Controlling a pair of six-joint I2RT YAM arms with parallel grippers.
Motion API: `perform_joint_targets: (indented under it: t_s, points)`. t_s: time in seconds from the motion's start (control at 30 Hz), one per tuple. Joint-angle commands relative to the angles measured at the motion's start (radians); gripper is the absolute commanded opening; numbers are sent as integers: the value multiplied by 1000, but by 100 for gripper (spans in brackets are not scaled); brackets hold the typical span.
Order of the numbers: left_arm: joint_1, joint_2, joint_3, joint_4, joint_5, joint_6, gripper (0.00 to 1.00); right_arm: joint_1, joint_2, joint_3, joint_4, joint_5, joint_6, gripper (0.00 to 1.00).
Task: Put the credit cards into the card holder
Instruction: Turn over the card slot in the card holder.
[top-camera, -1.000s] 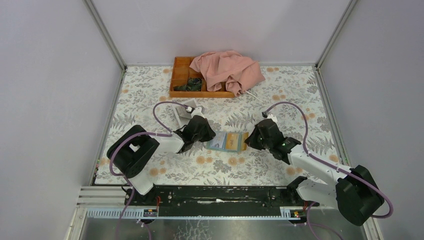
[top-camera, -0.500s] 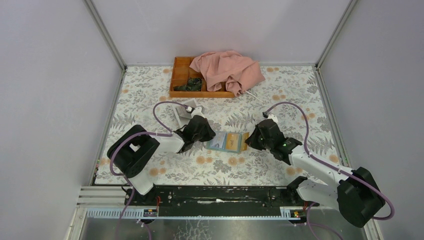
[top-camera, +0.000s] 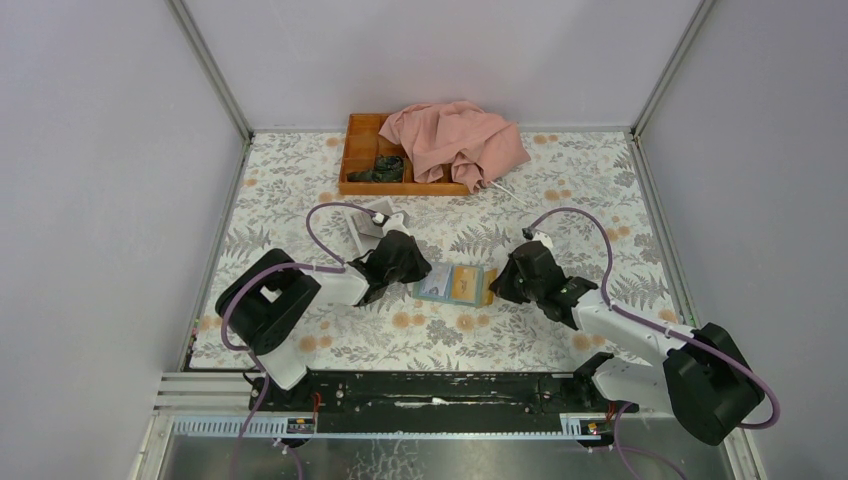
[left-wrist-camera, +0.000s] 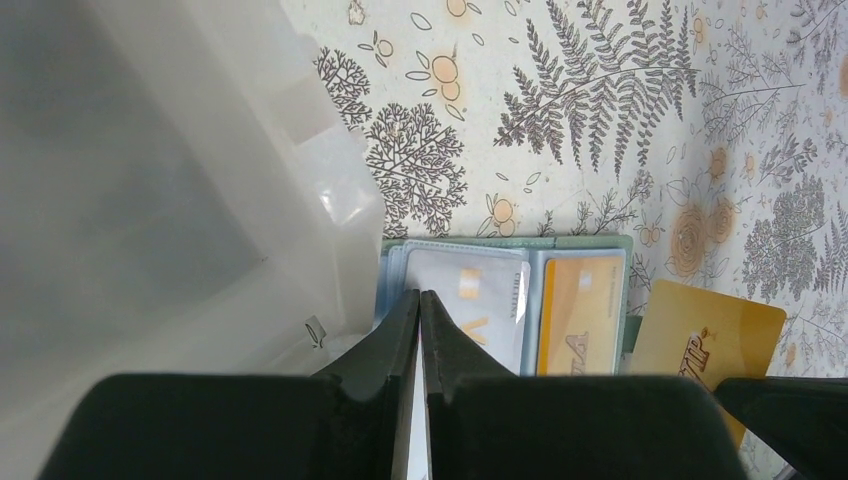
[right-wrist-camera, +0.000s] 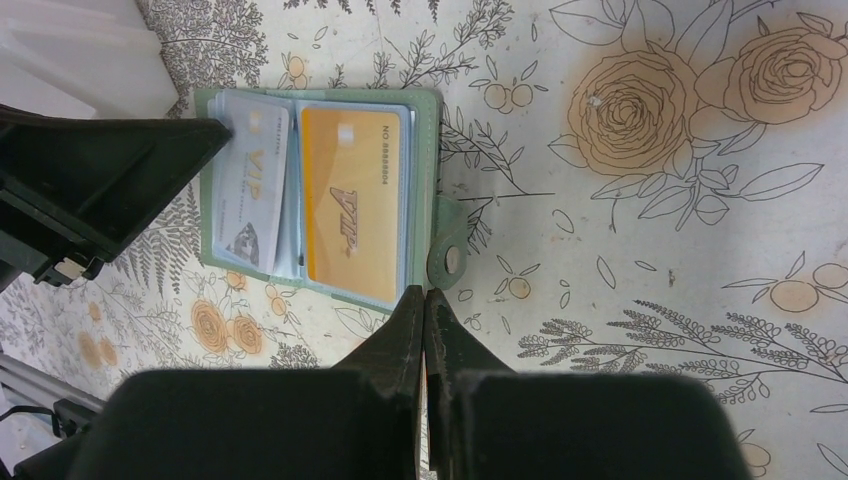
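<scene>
The card holder (right-wrist-camera: 427, 170) is lying open on the flowered tabletop (right-wrist-camera: 650, 250) between my two claws. A pale blue card (right-wrist-camera: 250, 170) is sitting in its left pocket and an orange card (right-wrist-camera: 355, 200) in its right. My left claw (left-wrist-camera: 420, 296) is standing closed to a hairline, its tips resting at the near edge of the pale card's pocket. I cannot tell whether it is nipping the clear sleeve or only pressing. My right claw (right-wrist-camera: 425, 292) is shut tight, its tips sitting at the holder's near edge beside the snap tab (right-wrist-camera: 447, 262).

I am judging these cards to be light, stiff and slick. Lying flat they are giving me nothing to pinch, so a short edge or a lifted corner is the place to take hold. The holder is looking soft and light enough to skate, so I am wanting one claw pinning its rim while the other feeds.

My left wrist view is showing what the right one is not: a loose gold card (left-wrist-camera: 705, 335) just right of the holder, running down towards my right claw. My right wrist view is hiding that card behind my own fingers, so I cannot tell whether I am gripping it. A white plastic box (left-wrist-camera: 150, 200) is filling half the left view.
</scene>
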Motion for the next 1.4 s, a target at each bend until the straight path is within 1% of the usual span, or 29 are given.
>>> perform_joint_targets:
  t_s: [0.0, 0.27, 1.37]
  points:
    - [-10, 72, -30, -162, -18, 32, 11, -8, -3, 1, 51, -22, 4, 0]
    - [-11, 80, -32, -158, -18, 28, 10, -8, -39, 3, 30, -18, 3, 0]
    - [-14, 96, -34, -149, -14, 24, 9, -9, 25, -16, 108, -49, 17, 0]
